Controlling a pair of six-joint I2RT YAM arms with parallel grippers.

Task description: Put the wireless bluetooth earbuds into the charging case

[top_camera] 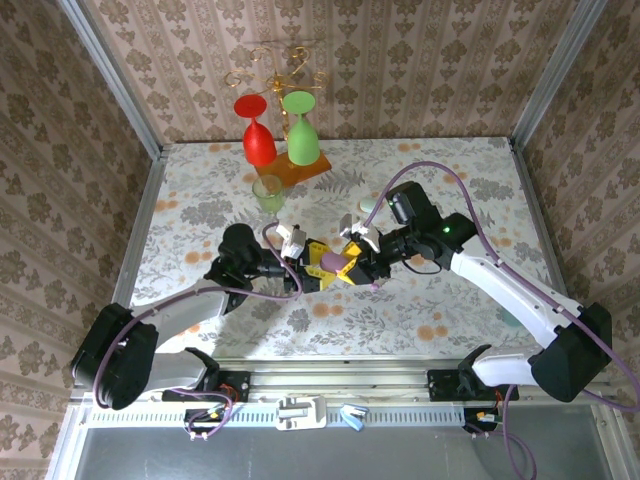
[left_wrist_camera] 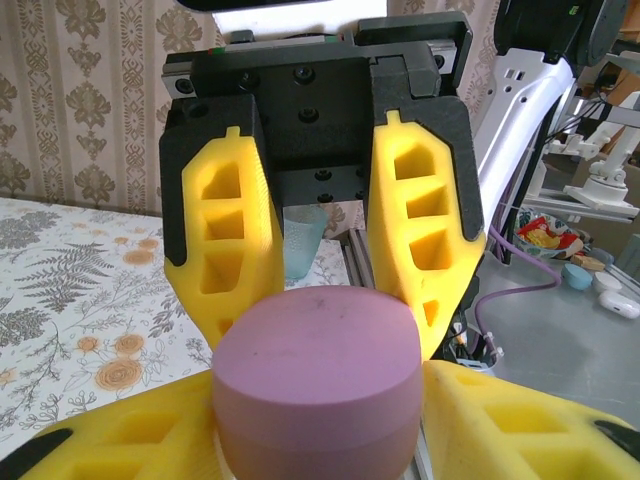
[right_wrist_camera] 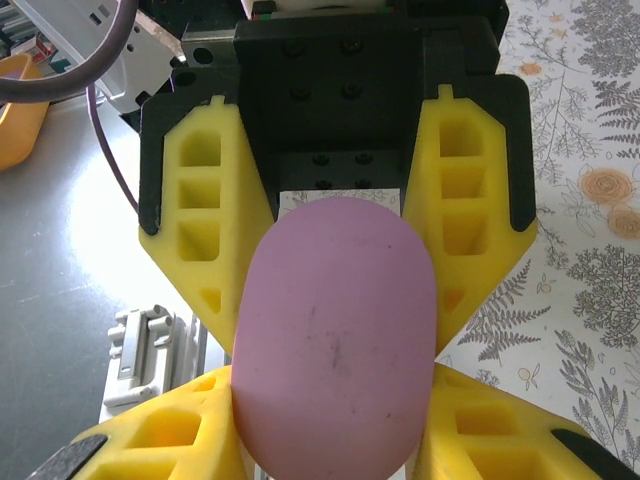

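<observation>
While between yellow fingers [right_wrist_camera: 200,200], purple case [right_wrist_camera: 335,330]

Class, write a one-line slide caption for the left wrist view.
Left pincer and right pincer both grip one purple oval case, approaching from opposite sides.

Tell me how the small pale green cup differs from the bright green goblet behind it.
The cup is pale and see-through; the goblet is solid bright green. The cup is short and stemless; the goblet is taller, with a stem and round foot. The cup stands mouth up; the goblet is upside down, foot uppermost, above the orange board. Both are green drinking vessels.
</observation>
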